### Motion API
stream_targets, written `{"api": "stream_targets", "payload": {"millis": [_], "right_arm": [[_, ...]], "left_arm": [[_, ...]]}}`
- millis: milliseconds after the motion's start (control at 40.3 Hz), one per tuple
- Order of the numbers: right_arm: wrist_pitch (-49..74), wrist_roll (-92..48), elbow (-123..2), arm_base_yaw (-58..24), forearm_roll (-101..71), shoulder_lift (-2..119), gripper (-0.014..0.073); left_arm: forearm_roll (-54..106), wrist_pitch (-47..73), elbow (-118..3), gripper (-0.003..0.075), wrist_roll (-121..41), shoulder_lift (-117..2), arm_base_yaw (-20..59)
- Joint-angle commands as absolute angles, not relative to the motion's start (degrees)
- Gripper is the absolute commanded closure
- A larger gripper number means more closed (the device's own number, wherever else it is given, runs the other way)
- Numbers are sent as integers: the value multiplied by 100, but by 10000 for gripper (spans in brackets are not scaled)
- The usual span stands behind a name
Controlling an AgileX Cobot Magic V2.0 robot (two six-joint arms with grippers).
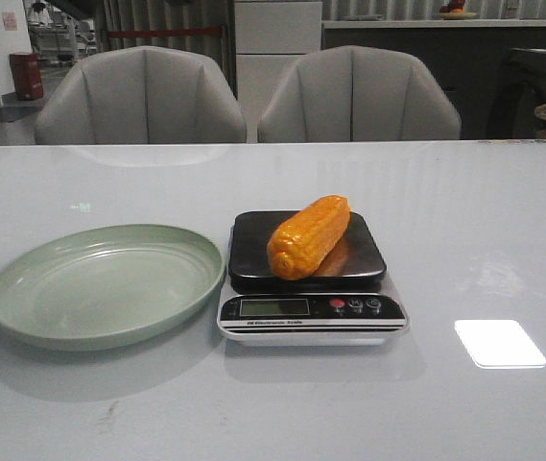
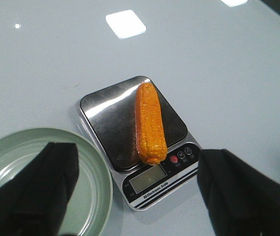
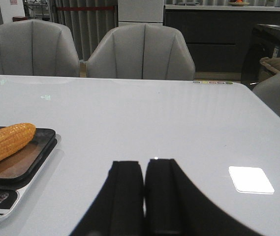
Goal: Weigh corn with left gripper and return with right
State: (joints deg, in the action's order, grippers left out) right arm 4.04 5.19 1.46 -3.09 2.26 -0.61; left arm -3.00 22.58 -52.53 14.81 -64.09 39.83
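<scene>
Right now your corn lies on the dark platform of the kitchen scale, long axis running diagonally: in the front view its blunt end points toward you and slightly left, overhanging the platform's front edge above the display, while the other end angles back and to the right. You can see it is a bare orange-yellow cob, cylindrical, with neat rows of bumpy kernels. The scale's platform is glossy and square with rounded corners, its silver front carrying a small screen and three round buttons. Just left of the scale, nearly touching it, sits a pale green plate, round, smooth and shallow. The counter is glossy white and reflects ceiling lights. Your left gripper hovers above with its fingers spread wide apart, holding nothing, one over the plate and one past the scale's front corner. Your right gripper is off to the scale's right, fingers slightly apart and holding nothing. Two grey chairs stand behind the counter.
</scene>
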Motion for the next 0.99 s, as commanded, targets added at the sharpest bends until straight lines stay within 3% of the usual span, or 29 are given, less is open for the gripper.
{"api": "stream_targets", "payload": {"millis": [0, 397, 571, 745, 968], "right_arm": [[-40, 490, 174, -330, 311, -171, 416], [-40, 490, 174, -330, 311, -171, 416], [-62, 490, 174, -330, 311, -170, 416], [-393, 490, 174, -330, 311, -170, 416], [-964, 495, -139, -337, 311, -43, 416]], "left_arm": [[-416, 1706, -4929, 157, 1546, -5485, 3980], [-1131, 2272, -3328, 180, 1382, -2242, 3980], [-1158, 2331, -2872, 354, 1230, -866, 3980], [-1158, 2650, -2618, 611, 1018, 60, 3980], [-1158, 2687, -2431, 599, 1018, 62, 3980]]}}
